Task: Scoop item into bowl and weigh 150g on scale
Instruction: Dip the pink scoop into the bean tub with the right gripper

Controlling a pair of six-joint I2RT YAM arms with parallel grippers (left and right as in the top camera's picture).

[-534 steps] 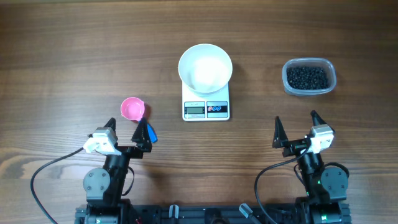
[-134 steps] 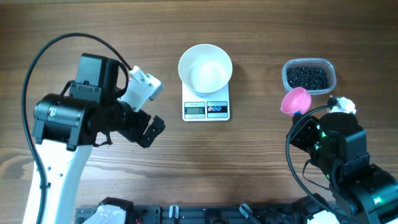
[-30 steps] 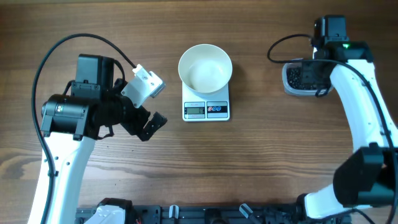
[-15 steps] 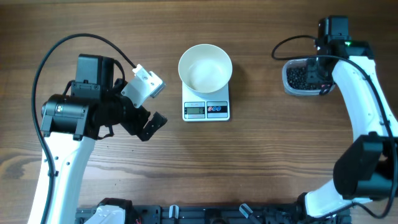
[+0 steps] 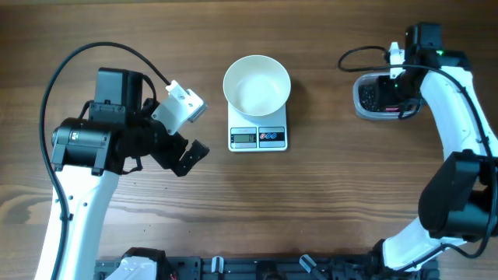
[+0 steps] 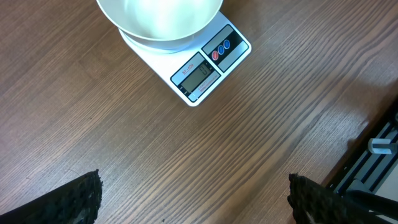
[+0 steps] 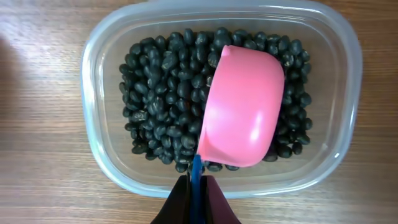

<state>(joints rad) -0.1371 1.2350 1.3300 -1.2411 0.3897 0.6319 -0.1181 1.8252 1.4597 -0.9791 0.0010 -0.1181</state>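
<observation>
Nearest the robot's base, the left gripper hung over bare wooden table, left of the scale and well apart from it. Its two dark fingers stood spread as wide as the wrist view could frame them, with nothing between them but wood grain.

Further out, at the middle of the table, sat the scale, its grey display and three round buttons (one red, two blue in the left wrist view) on the edge facing the robot. The digits were too small to read. The bowl stood on the platform behind the display, its rim overhanging the platform's sides a little.

Off to the far right, the right arm reached out over the clear plastic tub, which lay well apart from the scale. The item, a heap of small black pieces, covered the floor of the tub. The right gripper had its fingers pressed together on the thin blue handle of a pink scoop. The scoop's cup lay inside the tub's outline over the right part of the heap, its smooth rounded outside turned toward the wrist camera. Whether it had dug into the pieces could not be told.
</observation>
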